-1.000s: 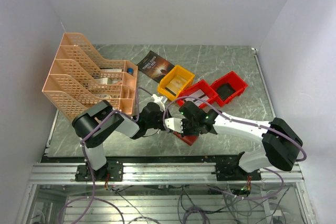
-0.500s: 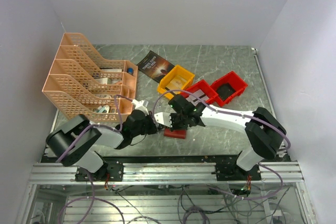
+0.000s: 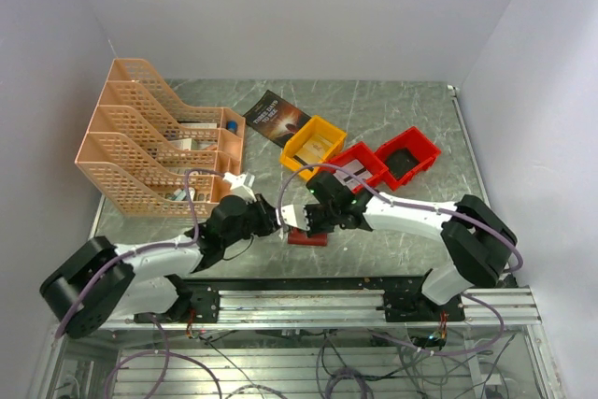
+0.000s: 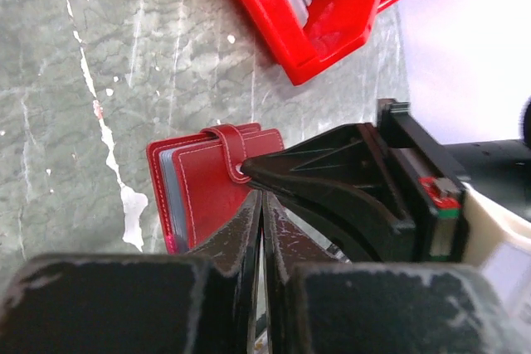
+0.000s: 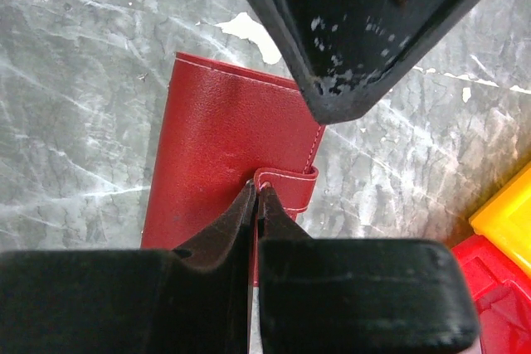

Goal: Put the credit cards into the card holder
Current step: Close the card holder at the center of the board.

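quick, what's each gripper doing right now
Left gripper: fingers shut, nothing seen between them.
Right gripper: fingers shut, tips at the card holder strap; a grip on it cannot be told.

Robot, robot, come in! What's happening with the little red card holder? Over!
Left gripper shut, right gripper shut, tips meeting at the strap. Card holder closed, flat on the table. Strap fastened across the opening.
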